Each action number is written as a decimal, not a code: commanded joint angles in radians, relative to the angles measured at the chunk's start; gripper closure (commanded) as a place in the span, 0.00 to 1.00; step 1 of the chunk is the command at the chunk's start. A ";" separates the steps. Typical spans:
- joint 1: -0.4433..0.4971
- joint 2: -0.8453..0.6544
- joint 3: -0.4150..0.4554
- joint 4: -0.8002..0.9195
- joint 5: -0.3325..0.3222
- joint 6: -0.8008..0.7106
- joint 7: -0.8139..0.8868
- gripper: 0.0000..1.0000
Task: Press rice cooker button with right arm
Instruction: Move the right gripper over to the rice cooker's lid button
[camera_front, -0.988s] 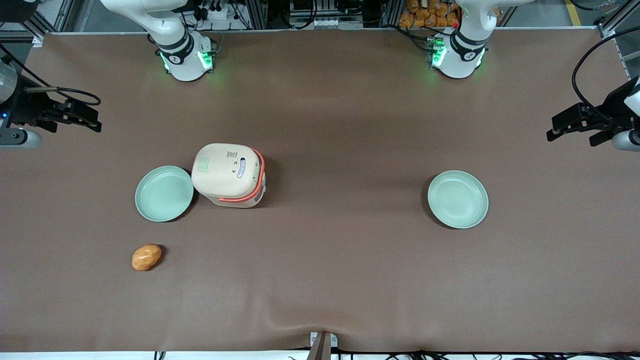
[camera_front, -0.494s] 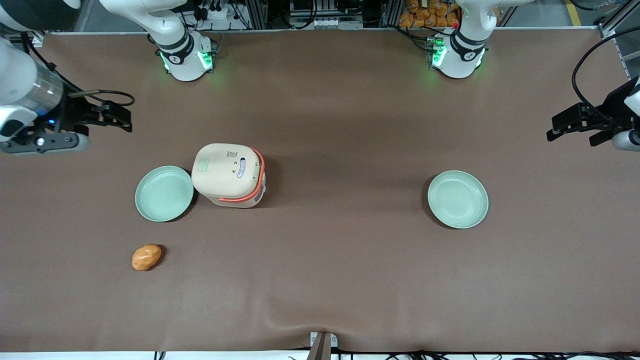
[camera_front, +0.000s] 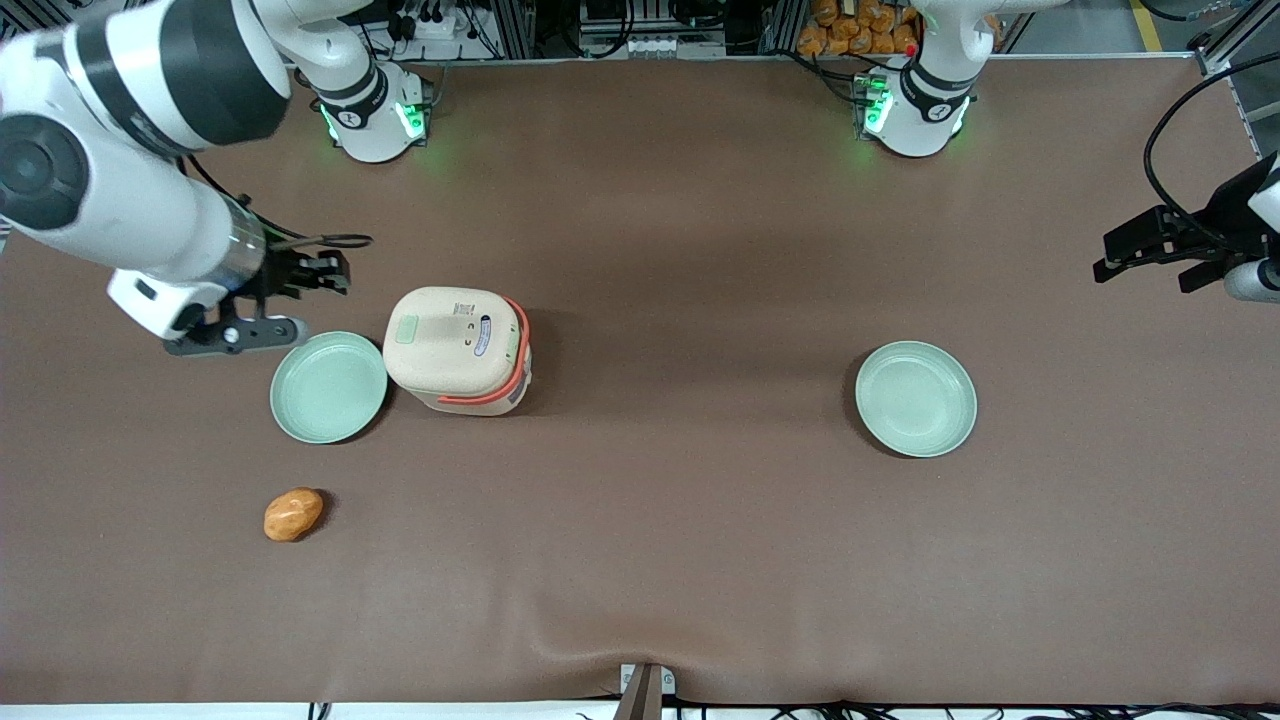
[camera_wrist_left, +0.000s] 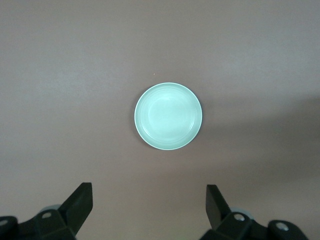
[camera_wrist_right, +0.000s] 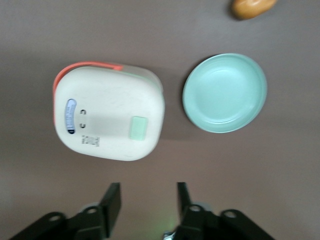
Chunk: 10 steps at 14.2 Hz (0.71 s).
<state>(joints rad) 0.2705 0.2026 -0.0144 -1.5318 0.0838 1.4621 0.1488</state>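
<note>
The cream rice cooker (camera_front: 458, 348) with an orange-red handle band stands on the brown table, lid closed. Its small pale-green button (camera_front: 406, 329) sits on the lid at the edge nearest the working arm. Cooker (camera_wrist_right: 107, 112) and button (camera_wrist_right: 138, 127) also show in the right wrist view. My right arm (camera_front: 130, 140) reaches in above the table, and its black gripper (camera_front: 325, 272) hangs open and empty, a little short of the cooker and farther from the front camera than the button. In the right wrist view the gripper (camera_wrist_right: 147, 192) has its two fingers apart with bare table between them.
A pale-green plate (camera_front: 328, 387) lies right beside the cooker, toward the working arm's end, also in the right wrist view (camera_wrist_right: 225, 93). An orange bread roll (camera_front: 293, 514) lies nearer the front camera. A second pale-green plate (camera_front: 915, 398) lies toward the parked arm's end.
My right arm has swung in from the table's end toward the cooker; the gripper now hangs close to the cooker. Cooker, plates and roll have not moved.
</note>
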 joint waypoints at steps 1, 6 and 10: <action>0.004 0.043 -0.001 -0.019 0.053 0.008 0.014 1.00; 0.016 0.115 -0.003 -0.048 0.059 0.040 0.005 1.00; 0.016 0.161 -0.003 -0.067 0.059 0.070 0.000 1.00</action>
<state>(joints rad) 0.2837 0.3521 -0.0141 -1.5884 0.1322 1.5210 0.1485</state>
